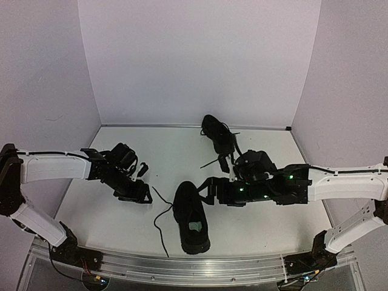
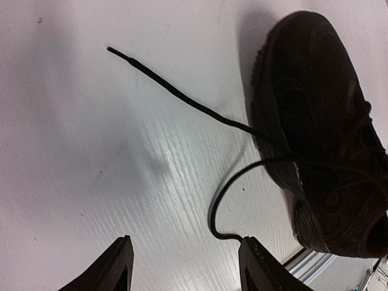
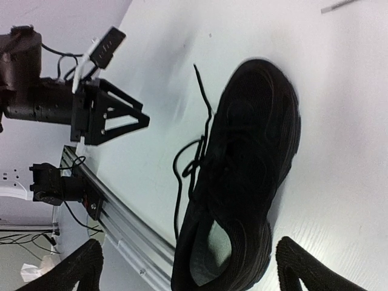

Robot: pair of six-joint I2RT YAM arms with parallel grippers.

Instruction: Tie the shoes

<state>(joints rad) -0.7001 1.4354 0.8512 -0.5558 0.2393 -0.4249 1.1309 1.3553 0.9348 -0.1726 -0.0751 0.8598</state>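
**Near shoe untied, both grippers empty: the laces need picking up**

The table (image 1: 170, 157) carries both shoes. The left arm (image 1: 54, 167) reaches in from 9 o'clock and the right arm (image 1: 345, 185) from 3 o'clock, meeting over the near middle.

The near shoe (image 1: 191, 218) lies at 6 o'clock on the table, toe toward 12 and heel toward the rail. The far shoe (image 1: 217, 134) sits at about 1 o'clock, near the back wall and well apart from the first. Whether it is tied cannot be told from here.

The right gripper (image 1: 205, 189) hangs just beside the near shoe's toe, at its 2 o'clock. Its fingers are spread wide and hold nothing. The left gripper (image 1: 140, 195) is at the shoe's 10 o'clock, fingers partly apart and also empty.

The laces (image 1: 159, 212) trail loose from the shoe toward 9 o'clock. One strand runs out toward the left gripper, and the other curls back toward 7 o'clock. In the left wrist view that curl ends just beside one finger, not between the two.

Judged from this, the work is at the start of a knot on the near shoe, with no strand yet in hand. The next move calls for each gripper to come down on its own thin, flat-lying strand and pinch it cleanly, so the two can be crossed.
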